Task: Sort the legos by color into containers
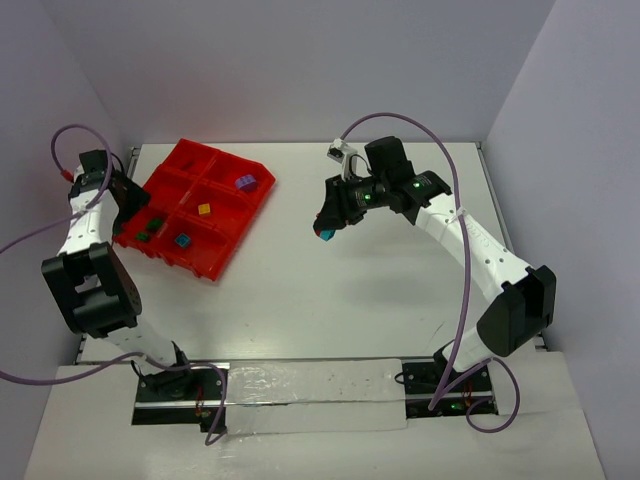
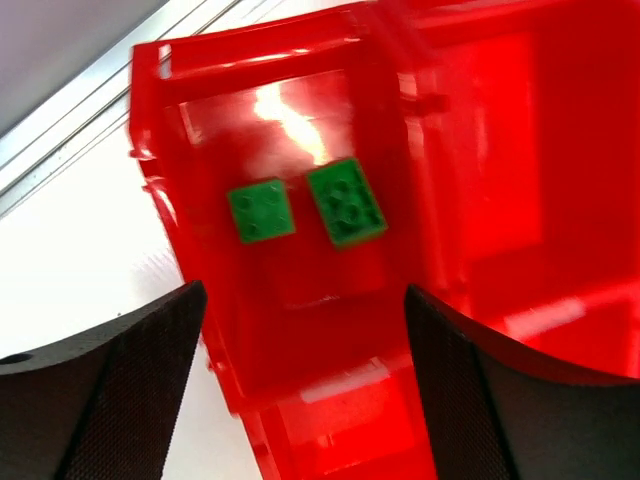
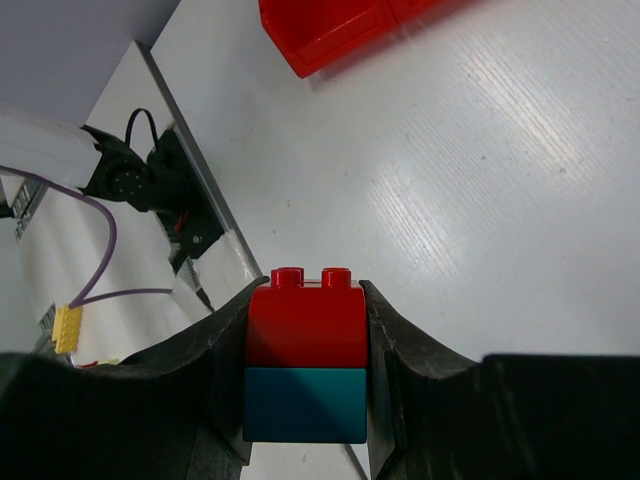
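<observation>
A bright red tray, divided by low walls into square compartments, lies at an angle on the far left of the white desk.

The right pincer is well to the right of the tray. It is clamped on a stacked pair of legos, a red brick on top of a teal one. In the right wrist view the black fingers press the stack on both sides. Two studs show on the red brick's top, and only a corner of the tray shows at the upper edge. The stack hangs above the desk.

The left pincer is at the tray's left corner, with its jaws spread wide and nothing between them. Its wrist view looks down into one compartment, where two green bricks lie studs up. The green brick on the left lies just beside the darker green brick, and they do not touch.

From above, other bricks sit in separate compartments:
- A purple brick is beside the tray's right corner.
- A yellow brick is near the tray's middle.
- A cyan brick is toward the tray's near edge.

The molded marks on the studs are too blurred to read.
</observation>
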Controlling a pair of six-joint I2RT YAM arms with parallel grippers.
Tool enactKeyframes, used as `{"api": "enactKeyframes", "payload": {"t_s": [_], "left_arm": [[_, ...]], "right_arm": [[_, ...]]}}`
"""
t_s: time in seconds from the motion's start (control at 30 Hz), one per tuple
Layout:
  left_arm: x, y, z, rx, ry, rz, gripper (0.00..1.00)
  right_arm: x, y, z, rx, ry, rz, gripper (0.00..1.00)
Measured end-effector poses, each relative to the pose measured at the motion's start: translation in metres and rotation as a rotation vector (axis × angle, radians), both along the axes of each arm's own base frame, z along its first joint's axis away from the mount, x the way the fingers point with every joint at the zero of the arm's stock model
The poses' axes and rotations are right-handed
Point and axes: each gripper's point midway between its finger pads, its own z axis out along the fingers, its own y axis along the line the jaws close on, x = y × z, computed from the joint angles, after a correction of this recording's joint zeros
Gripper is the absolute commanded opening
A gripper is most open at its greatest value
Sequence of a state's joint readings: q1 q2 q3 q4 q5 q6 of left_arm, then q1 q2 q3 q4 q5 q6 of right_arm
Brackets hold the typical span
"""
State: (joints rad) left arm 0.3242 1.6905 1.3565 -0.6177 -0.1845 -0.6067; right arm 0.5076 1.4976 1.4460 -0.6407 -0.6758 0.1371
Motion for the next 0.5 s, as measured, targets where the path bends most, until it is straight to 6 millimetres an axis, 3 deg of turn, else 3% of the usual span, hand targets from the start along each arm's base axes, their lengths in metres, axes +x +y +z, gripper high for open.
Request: {"api": "enactKeyframes", "payload": {"t_s": [0.07,0.17,0.27,0.37,0.43,0.5], "left_arm": [[0.005,-0.011,0.019,0.021,-0.034,-0.043,0.78],[0.011,-0.052,0.066,0.027,-0.153,-0.185,0.77],[0.008,-0.116,0.128,0.003,-0.334,-0.405,0.76],[-0.008,-0.184,0.181,-0.106,-0.519,-0.667,0.74],[-0.022,-0.222,0.201,-0.191,-0.603,-0.831,0.74],[-0.037,-0.255,0.203,-0.283,-0.629,-0.967,0.74]], "right_arm": [[0.000,0.000,0.001,0.001,-0.002,0.000,0.00],[-0.003,0.000,0.004,0.010,-0.008,0.006,0.00],[-0.012,-0.001,0.009,0.034,-0.014,0.025,0.00],[-0.020,-0.001,0.017,0.073,-0.014,0.038,0.00],[-0.024,0.002,0.028,0.111,-0.024,0.050,0.00],[-0.024,0.006,0.040,0.153,-0.039,0.064,0.00]]}}
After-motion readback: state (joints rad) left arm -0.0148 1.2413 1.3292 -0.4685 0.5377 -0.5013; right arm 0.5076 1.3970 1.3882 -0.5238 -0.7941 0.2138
